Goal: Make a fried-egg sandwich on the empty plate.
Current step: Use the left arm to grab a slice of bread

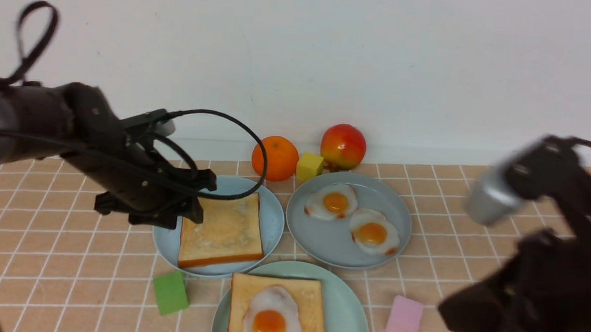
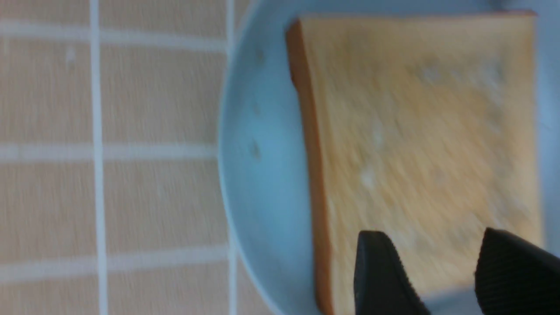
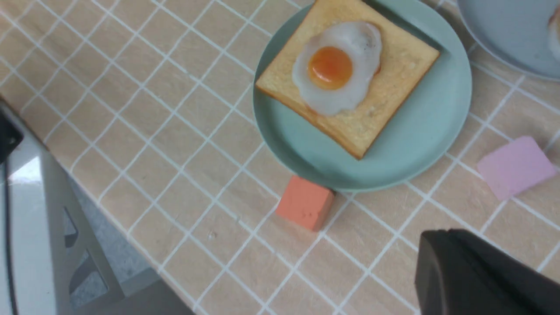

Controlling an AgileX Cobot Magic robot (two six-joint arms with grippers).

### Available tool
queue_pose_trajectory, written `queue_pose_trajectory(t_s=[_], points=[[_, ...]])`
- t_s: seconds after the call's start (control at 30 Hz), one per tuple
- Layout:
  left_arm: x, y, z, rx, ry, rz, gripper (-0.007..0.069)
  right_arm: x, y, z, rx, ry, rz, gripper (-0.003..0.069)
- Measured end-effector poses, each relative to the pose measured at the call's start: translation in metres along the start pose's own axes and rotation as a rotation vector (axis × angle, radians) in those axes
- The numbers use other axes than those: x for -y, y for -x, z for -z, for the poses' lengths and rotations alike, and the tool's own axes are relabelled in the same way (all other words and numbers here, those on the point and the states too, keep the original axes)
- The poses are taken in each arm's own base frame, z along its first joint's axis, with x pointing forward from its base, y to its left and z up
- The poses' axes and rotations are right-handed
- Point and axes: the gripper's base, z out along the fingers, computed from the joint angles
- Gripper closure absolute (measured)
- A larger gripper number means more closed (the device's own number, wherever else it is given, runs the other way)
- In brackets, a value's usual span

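Topping toast (image 1: 314, 301), fried egg (image 1: 271, 317) (mint plate (image 1: 350, 313))

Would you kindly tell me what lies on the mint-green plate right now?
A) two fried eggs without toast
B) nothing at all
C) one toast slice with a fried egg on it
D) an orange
C: the mint-green plate holds one toast slice with a fried egg lying on top; the other toast slice lies on the sky-blue plate.
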Motion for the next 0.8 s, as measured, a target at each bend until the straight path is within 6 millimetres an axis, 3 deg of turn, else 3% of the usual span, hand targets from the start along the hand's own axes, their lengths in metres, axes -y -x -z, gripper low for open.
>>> queue_pose_trajectory(t_s=[0.27,0.5,0.67,0.8], points=[[-0.007,0.004,-0.036,-0.059,0.033,0.037,0.0302,-0.004,-0.016,0.021,0.063,0.004,0.017,0.0671],[-0.009,0.004,-0.045,-0.087,0.038,0.046,0.0328,-0.004,-0.017,0.02,0.061,0.005,0.015,0.0668],[-0.011,0.004,-0.044,-0.094,0.043,0.042,0.0409,-0.004,-0.017,0.02,0.061,0.005,0.015,0.0666],[-0.012,0.004,-0.044,-0.101,0.05,0.036,0.0538,-0.004,-0.017,0.02,0.062,0.006,0.014,0.0665]])
